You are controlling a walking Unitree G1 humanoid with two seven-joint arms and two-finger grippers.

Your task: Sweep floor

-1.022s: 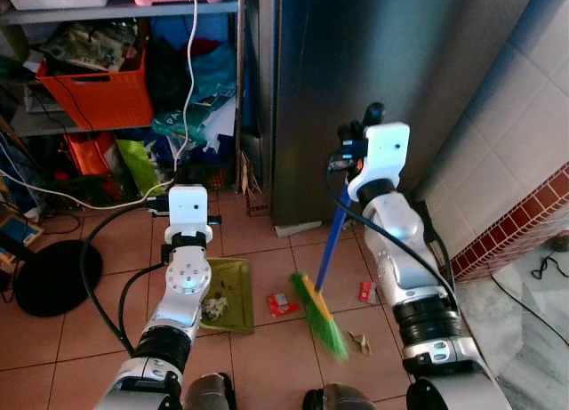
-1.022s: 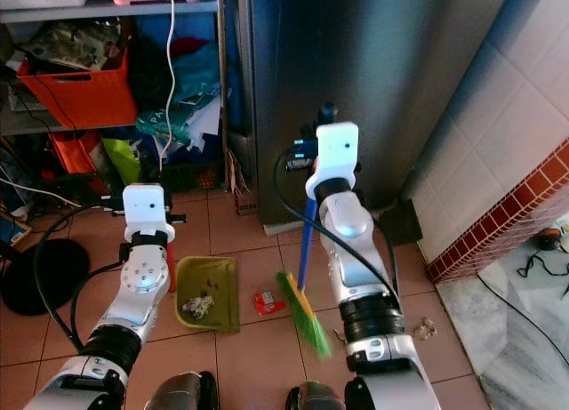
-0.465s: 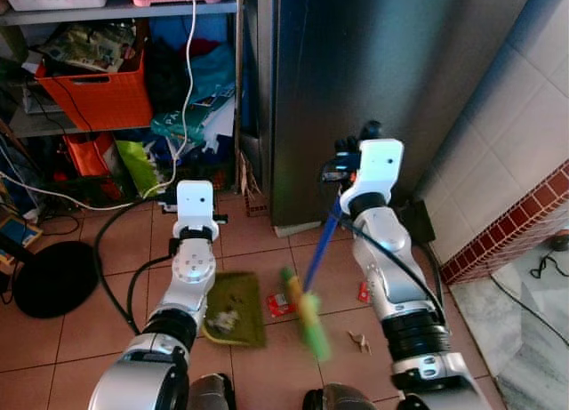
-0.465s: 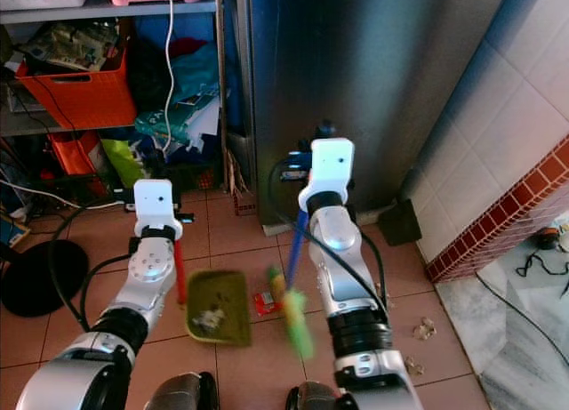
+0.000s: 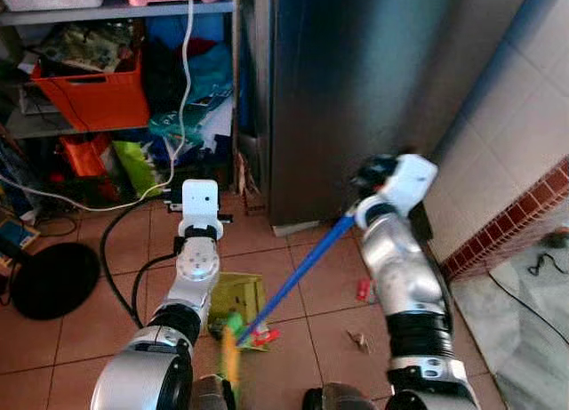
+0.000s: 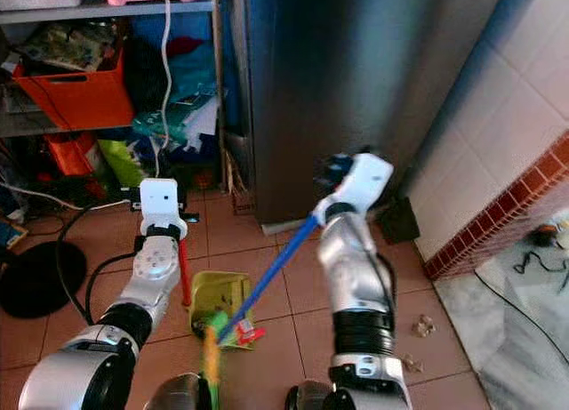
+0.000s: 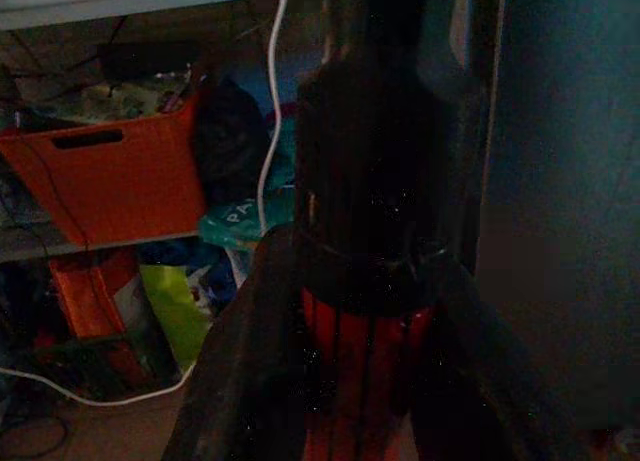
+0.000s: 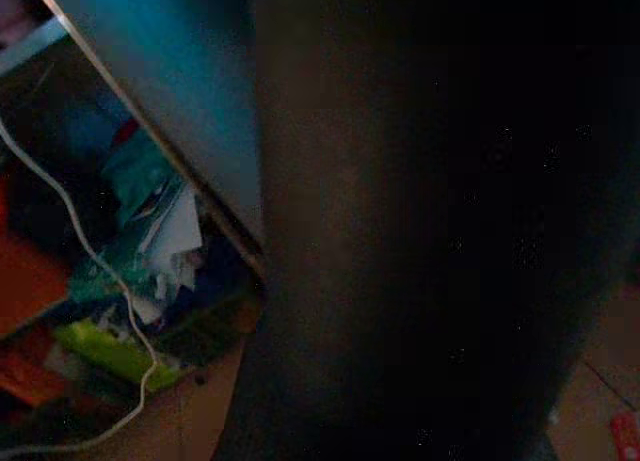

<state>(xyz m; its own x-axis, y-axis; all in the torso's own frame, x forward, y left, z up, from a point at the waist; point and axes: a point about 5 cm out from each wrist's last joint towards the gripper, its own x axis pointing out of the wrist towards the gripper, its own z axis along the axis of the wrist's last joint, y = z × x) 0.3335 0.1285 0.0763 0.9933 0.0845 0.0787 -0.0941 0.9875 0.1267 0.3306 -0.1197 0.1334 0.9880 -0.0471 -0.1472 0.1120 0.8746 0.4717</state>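
My right gripper (image 5: 366, 180) is shut on the top of the broom's blue handle (image 5: 293, 281), in front of the steel fridge. The handle slants down to my left, and the blurred green and yellow bristles (image 5: 229, 357) sit at the front edge of the green dustpan (image 5: 233, 294). A red wrapper (image 5: 263, 337) lies at the dustpan's lip beside the bristles. My left gripper (image 6: 165, 221) is shut on the dustpan's upright red handle (image 6: 184, 275), whose red shaft (image 7: 365, 366) runs between the dark fingers (image 7: 240, 381). In the right wrist view, a dark shape hides the fingers.
Another red wrapper (image 5: 363, 290) and a brown scrap (image 5: 360, 341) lie on the tiles by my right arm. The steel fridge (image 5: 373, 90) stands ahead, cluttered shelves with an orange crate (image 5: 89, 94) at the left, a tiled wall (image 5: 524, 161) at the right. A black disc (image 5: 49, 281) and cables lie far left.
My right arm swung the broom leftward, so the bristles crossed from the right of the red wrapper to the dustpan's front. The wrapper went with them. The dustpan shifted slightly.
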